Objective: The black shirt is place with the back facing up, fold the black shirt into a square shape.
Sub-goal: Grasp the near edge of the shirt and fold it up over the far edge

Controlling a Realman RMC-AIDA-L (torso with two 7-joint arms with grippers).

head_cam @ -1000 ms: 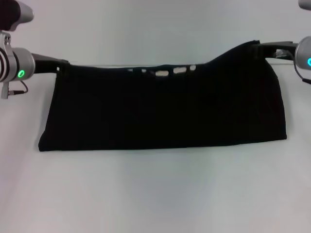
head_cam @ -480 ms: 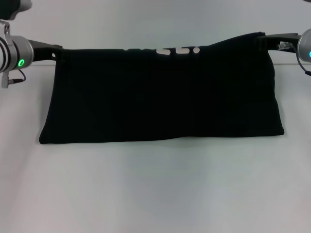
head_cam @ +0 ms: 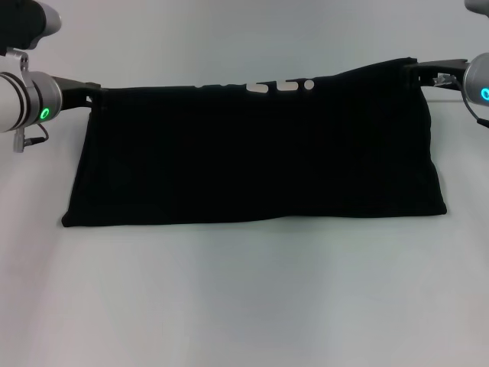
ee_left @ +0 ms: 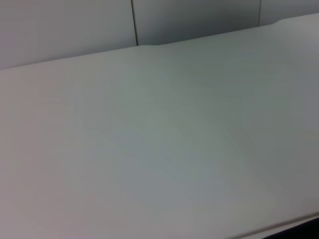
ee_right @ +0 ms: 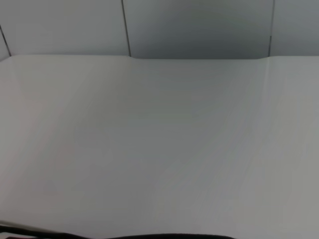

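Black shirt (head_cam: 256, 157) hangs as a wide band over the desk (head_cam: 244, 306), long axis side to side. I have left gripper (head_cam: 93, 95) and right gripper (head_cam: 411, 70) each clamping 1 top corner; lower edge touches the desk nearer me.

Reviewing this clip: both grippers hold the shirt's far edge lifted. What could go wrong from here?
1. The black shirt hangs between the left gripper and right gripper; the right corner sits higher, so the fold may land skewed.
2. Each grip is only at a corner; a slip would probably drop that side.
3. The hanging cloth may bunch on the table.
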